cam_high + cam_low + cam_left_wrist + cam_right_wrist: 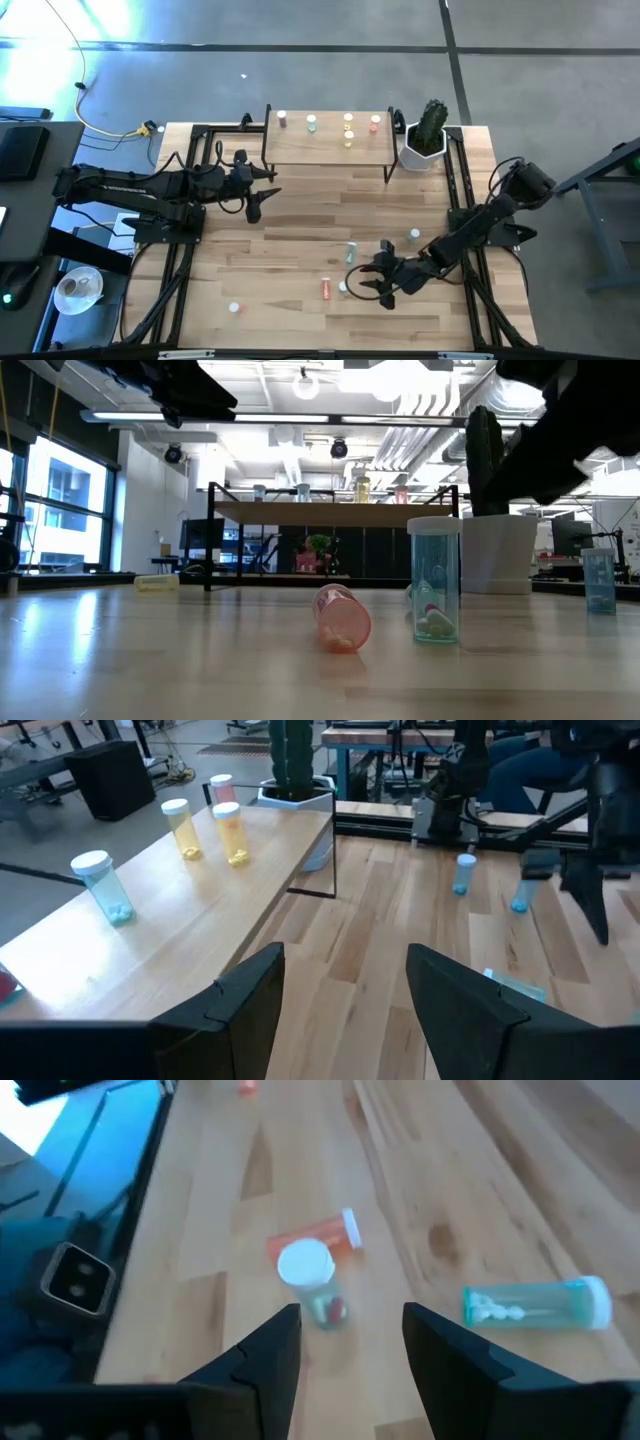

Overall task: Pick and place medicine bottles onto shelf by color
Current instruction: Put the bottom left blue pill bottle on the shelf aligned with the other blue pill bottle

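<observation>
My right gripper (364,287) is open and empty, low over the table's near right part. Just ahead of its fingers (350,1345) a blue bottle with a white cap (306,1270) stands upright on its base. Behind it a red bottle (320,1235) lies on its side, and a teal bottle (535,1305) lies on its side nearby. My left gripper (254,207) is open and empty in front of the shelf's left end (180,920). The shelf (330,145) carries several upright bottles: pink (283,120), pale green (311,123), two yellow (348,128) and red (375,123).
A white pot with a cactus (428,140) stands right of the shelf. Two blue bottles (386,246) (414,236) stand on the table near my right arm. A small bottle (234,308) stands near the front edge at the left. Black frame rails run along both table sides.
</observation>
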`<act>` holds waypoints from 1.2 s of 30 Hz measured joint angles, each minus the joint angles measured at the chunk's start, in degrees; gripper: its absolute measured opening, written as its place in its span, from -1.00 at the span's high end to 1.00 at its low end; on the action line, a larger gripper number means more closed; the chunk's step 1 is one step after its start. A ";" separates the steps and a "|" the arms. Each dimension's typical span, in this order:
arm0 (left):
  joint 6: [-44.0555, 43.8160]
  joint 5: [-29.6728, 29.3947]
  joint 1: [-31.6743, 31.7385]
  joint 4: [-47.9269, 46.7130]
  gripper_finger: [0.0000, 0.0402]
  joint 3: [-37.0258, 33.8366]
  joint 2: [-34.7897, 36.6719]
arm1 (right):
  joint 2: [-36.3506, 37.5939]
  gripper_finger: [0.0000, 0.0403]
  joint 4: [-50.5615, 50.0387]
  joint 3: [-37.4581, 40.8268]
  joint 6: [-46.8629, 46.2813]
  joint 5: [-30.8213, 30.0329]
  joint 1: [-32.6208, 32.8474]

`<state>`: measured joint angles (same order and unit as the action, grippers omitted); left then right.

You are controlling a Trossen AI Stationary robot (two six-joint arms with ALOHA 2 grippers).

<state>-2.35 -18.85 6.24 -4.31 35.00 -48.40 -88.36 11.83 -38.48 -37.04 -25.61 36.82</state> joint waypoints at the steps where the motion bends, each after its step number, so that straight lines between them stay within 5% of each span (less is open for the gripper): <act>1: -0.05 0.00 0.00 0.04 0.01 0.00 0.00 | -1.18 0.17 1.02 0.00 -0.07 -0.03 0.00; 36: -2.01 0.00 0.63 -0.23 0.01 0.00 -0.02 | -19.01 0.17 22.74 -0.04 11.46 0.62 -0.83</act>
<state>-4.36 -18.85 6.87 -4.54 35.00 -48.42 -107.37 34.57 -38.52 -25.58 -24.99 35.99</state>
